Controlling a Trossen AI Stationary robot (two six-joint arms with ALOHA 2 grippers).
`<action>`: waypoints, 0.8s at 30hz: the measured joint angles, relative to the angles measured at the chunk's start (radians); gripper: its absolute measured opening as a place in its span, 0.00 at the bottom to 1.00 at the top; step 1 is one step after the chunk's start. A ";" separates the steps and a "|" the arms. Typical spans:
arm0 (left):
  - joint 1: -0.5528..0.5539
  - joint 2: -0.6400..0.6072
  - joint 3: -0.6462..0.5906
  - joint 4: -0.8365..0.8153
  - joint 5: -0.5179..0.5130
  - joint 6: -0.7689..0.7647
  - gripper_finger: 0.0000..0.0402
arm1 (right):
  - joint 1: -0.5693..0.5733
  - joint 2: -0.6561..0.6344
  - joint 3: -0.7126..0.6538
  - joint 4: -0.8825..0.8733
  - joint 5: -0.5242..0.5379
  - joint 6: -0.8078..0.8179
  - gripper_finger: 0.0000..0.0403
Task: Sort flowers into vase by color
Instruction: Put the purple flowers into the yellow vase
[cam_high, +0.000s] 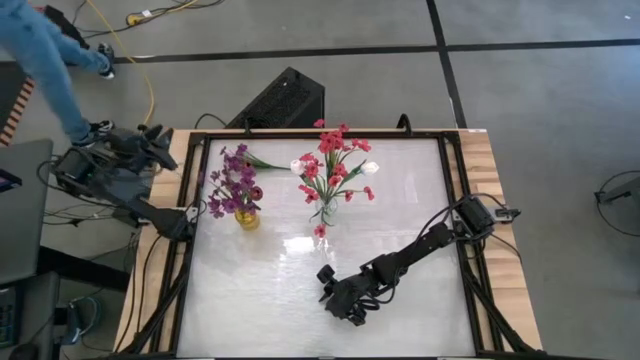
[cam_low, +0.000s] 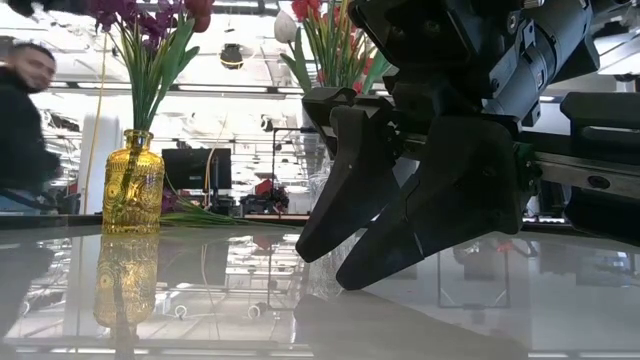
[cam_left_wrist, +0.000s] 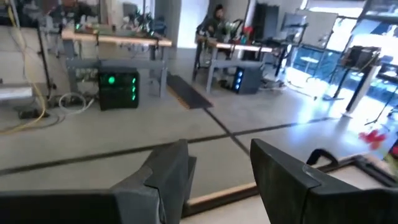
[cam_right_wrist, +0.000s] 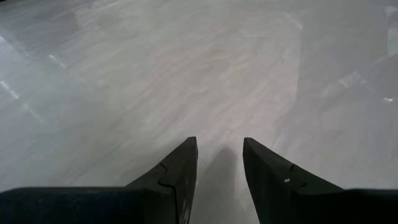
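Observation:
A yellow glass vase (cam_high: 247, 218) (cam_low: 132, 182) stands on the table's left half and holds purple flowers (cam_high: 235, 185). A clear vase (cam_high: 327, 212) at the middle holds red-pink flowers (cam_high: 335, 160) and white buds (cam_high: 371, 168). A leafy green stem (cam_high: 265, 163) (cam_low: 200, 215) lies on the table behind the yellow vase. A small red bloom (cam_high: 320, 231) lies in front of the clear vase. My right gripper (cam_high: 335, 290) (cam_right_wrist: 217, 155) (cam_low: 330, 265) is open and empty, low over the table near its front. My left gripper (cam_high: 150, 135) (cam_left_wrist: 217, 149) is moving, open, beyond the table's far-left corner.
The glossy white table (cam_high: 400, 250) has a wooden border and dark rails. A black box (cam_high: 285, 98) sits on the floor behind the far edge. A person (cam_high: 50, 55) (cam_low: 20, 120) stands by the far-left corner near the left arm.

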 joint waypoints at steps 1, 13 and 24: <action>-0.001 0.002 0.003 0.074 -0.010 0.075 0.40 | 0.000 0.000 0.000 0.000 0.000 0.000 0.40; 0.088 0.202 -0.011 0.976 0.116 1.011 0.40 | 0.000 0.000 0.000 0.000 0.000 0.000 0.40; 0.684 0.494 0.066 1.111 0.700 1.037 0.40 | 0.000 0.000 0.000 0.000 0.000 0.000 0.40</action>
